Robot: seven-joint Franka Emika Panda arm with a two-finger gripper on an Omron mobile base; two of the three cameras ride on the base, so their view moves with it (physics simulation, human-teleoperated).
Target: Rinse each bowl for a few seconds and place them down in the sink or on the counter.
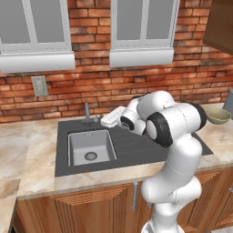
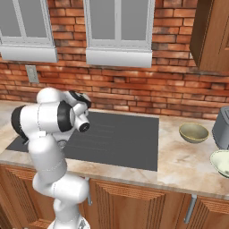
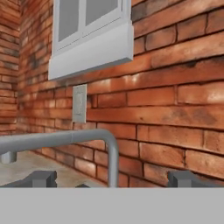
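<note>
- Where the red brick wall runs behind everything, two grey-framed windows with pale sills sit high in it, and a light switch plate hangs below the left one.
- Beneath the wall the counter, a beige-pink veined worktop, spans the room over brown wooden cabinets; a dark wooden wall cabinet hangs at the upper right.
- Set into the worktop, the sink is a dark grey slab reaching from near the back edge almost to the front edge, with its light grey basin and round drain at the left end and a ribbed drainboard to the right.
- Rising from the front edge, the white arm folds over the drainboard and hides part of it in both base views; in the right base view it also covers the basin.
- A grey appliance stands at the worktop's far right, cut off by the frame.
- Just left of that appliance, well right of the sink, the olive-tan bowl sits upright on the worktop.
- Nearer the front right corner lies the paler bowl, cropped by the frame edge.
- At the sink's back edge stands the thin faucet; the hand view shows its spout close up, curving down.
- Spread wide apart, the gripper holds nothing, its fingertips flanking the spout without touching it.
</note>
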